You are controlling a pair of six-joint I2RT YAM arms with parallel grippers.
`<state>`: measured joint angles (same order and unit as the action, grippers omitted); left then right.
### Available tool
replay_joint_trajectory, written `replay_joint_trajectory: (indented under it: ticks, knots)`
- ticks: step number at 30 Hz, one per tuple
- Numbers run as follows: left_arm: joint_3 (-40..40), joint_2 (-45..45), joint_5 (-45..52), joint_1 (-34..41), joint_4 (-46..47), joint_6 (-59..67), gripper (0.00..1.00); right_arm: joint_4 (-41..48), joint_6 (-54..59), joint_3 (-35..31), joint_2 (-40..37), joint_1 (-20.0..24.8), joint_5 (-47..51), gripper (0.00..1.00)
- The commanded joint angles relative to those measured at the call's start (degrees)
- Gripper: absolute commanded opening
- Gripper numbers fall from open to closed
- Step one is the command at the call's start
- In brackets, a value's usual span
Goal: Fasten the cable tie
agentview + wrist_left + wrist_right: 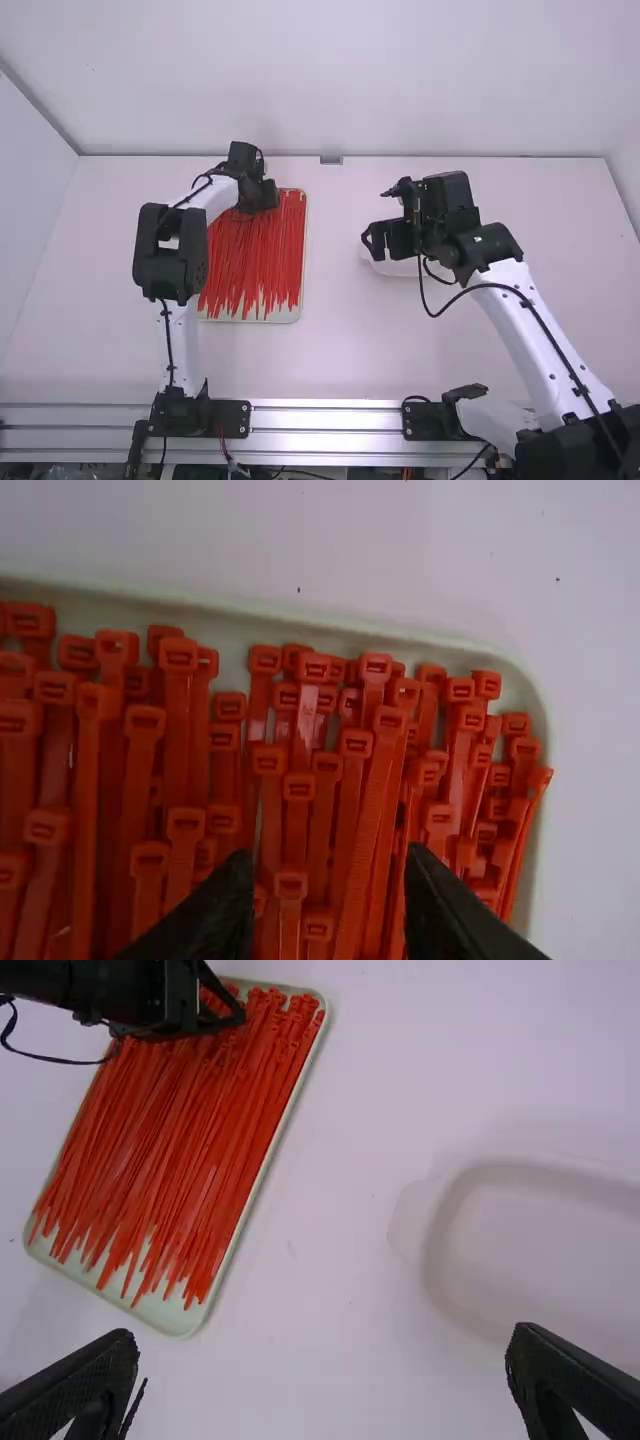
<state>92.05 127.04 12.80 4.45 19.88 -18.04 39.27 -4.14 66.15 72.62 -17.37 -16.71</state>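
Hovering low: left gripper (325, 880) over far end of tray (300, 632), fingers apart, straddling heads of red cable ties (300, 770). Ties look light, springy, slick, tightly packed; best bet, pinch one strap just behind head. Right gripper (318, 1355) spread wide, above table by white tub (540, 1250).

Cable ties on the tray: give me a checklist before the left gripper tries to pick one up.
1. Left gripper open: ok, fingers spread.
2. Gripper over the cable ties: ok, above the head end of the pile.
3. Single tie isolated between the fingers: not ok, several overlap there.
4. Fingers touching the ties: cannot tell.
5. Right gripper clear of the tray: ok, open above a white dish.
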Motion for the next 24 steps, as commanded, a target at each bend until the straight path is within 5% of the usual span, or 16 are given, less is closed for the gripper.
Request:
replay_joint_trajectory:
  ticks: [1, 24]
  knots:
    - [-1.8, 0.5, -0.2, 0.3, -0.3, 0.2, 0.38, 0.2, -0.1, 1.7, -0.7, -0.3, 0.0, 0.98]
    - [-3.1, 0.5, -0.5, 0.4, -1.9, -0.5, 0.3, 0.0, -0.1, 1.7, -0.7, -0.3, 0.1, 0.98]
